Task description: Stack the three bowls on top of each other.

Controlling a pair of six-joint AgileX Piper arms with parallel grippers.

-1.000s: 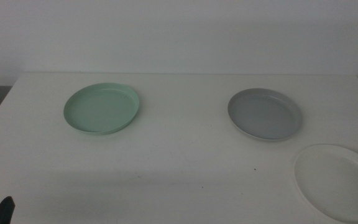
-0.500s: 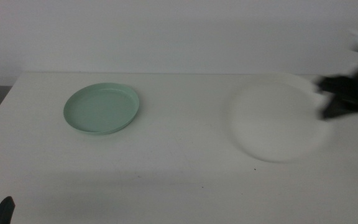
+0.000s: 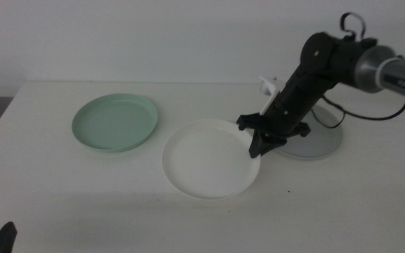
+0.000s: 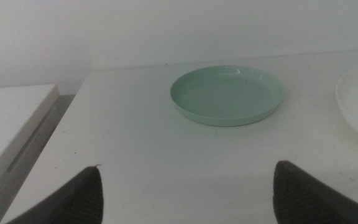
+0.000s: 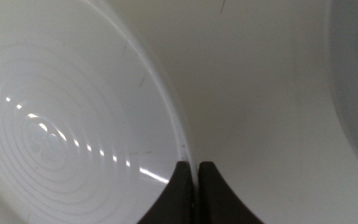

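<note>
On the white table [image 3: 83, 190], the bowl far left is mint green [image 3: 114, 123], the middle bowl plain white [image 3: 206, 158] with faint concentric rings moulded inside, and the bowl at right pale grey [image 3: 322, 144]. The right gripper [image 3: 262, 140] is black; the left gripper's [image 4: 185, 193] jaws are dark charcoal.

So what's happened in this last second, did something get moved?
The right tool, shut on the white bowl's rim, carried it from the table's near right corner across toward the middle, beside the grey bowl. The green bowl, grey bowl and waiting left tool stayed put.
</note>
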